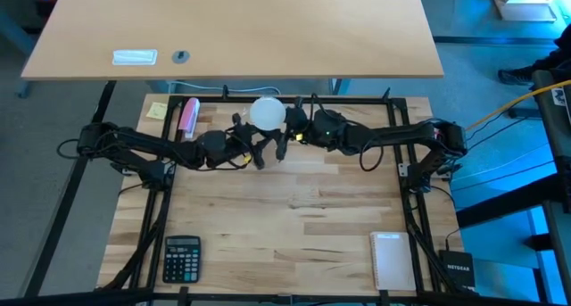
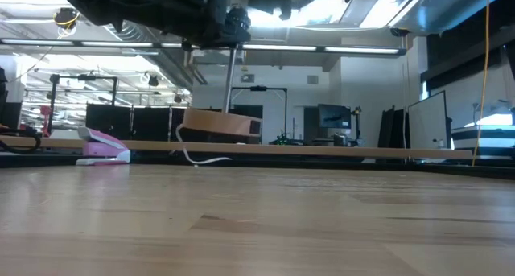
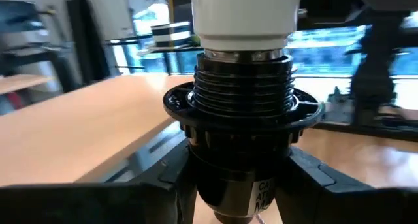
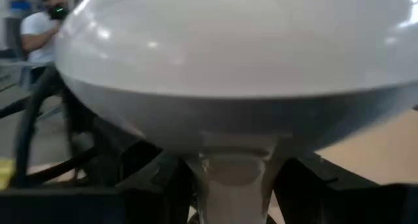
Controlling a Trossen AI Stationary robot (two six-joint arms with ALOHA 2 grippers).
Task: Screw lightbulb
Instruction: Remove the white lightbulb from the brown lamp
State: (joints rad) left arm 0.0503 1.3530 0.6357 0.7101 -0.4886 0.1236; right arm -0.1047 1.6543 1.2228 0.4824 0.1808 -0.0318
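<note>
**Bulb seated at the socket, both claws meeting at the far edge of the counter**

The lightbulb [image 1: 267, 112] sits between the two claws near the far edge of the counter [image 1: 294, 226]. In the left wrist view its white neck [image 3: 246, 15] stands upright in the mouth of a black threaded socket [image 3: 243, 100], a thin metal band showing where the two meet.

The left claw [image 3: 238, 175] has its dark fingers [image 3: 153, 178] closed against the socket's lower body, one on each side, holding it. The right claw [image 4: 228, 178] is part-way closed around the bulb's narrow pale neck, the white globe [image 4: 241, 67] bulging just above it; whether its fingers actually press the neck I cannot tell. From above, the left claw [image 1: 259, 150] comes in from the bulb's left and the right claw [image 1: 294, 128] from its right.

The counter is pale butcher-block wood. Behind the left claw lie a pink stapler [image 1: 188, 115] and a yellow sticky note [image 1: 157, 111]. Well away from both claws, at the near edge, are a calculator [image 1: 182, 257] and a white notepad [image 1: 391, 260].

From counter height a round wooden disc [image 2: 223, 124] shows beneath the dark arms. Beyond it the room has ceiling strip lights, monitors [image 2: 334, 115] and a yellow cable [image 2: 485, 67]. A second, lighter desk [image 1: 241, 29] stands behind the counter, and a person in a white shirt [image 4: 42, 28] sits in the background.
</note>
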